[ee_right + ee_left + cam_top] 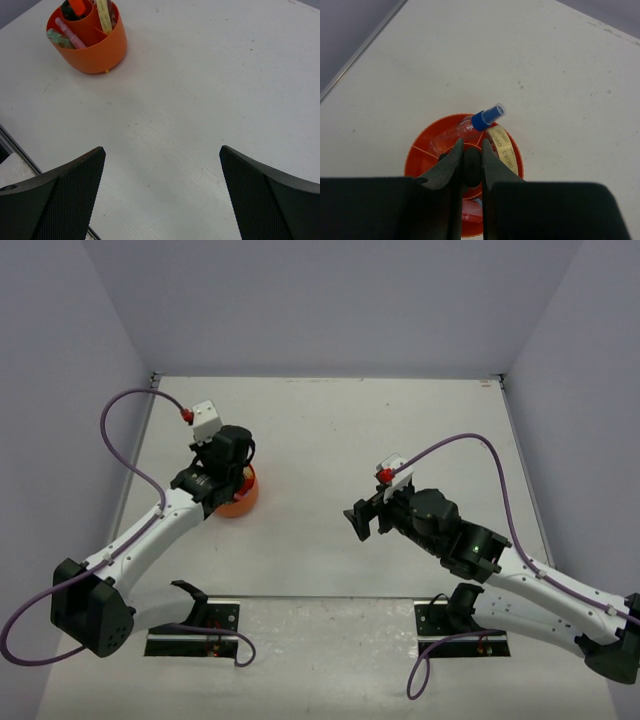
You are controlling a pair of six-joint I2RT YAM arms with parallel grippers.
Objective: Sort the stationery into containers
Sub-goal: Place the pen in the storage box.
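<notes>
Your left tool (pixel 470 147), jaws together on something thin and dark, hangs over the orange tub (pixel 415 150), where the blue-capped bottle (pixel 470 127) leans across its rim; lift straight up to avoid snagging it. Your right tool (pixel 161 150), jaws apart, hovers well clear of the tub.

The left fingers (pixel 447 170) hid the near half of the orange tub (pixel 420 145), and what sat between them was unclear.

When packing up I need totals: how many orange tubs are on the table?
1. The orange tub sits on the left of the table, under the left gripper; no other shows.
</notes>
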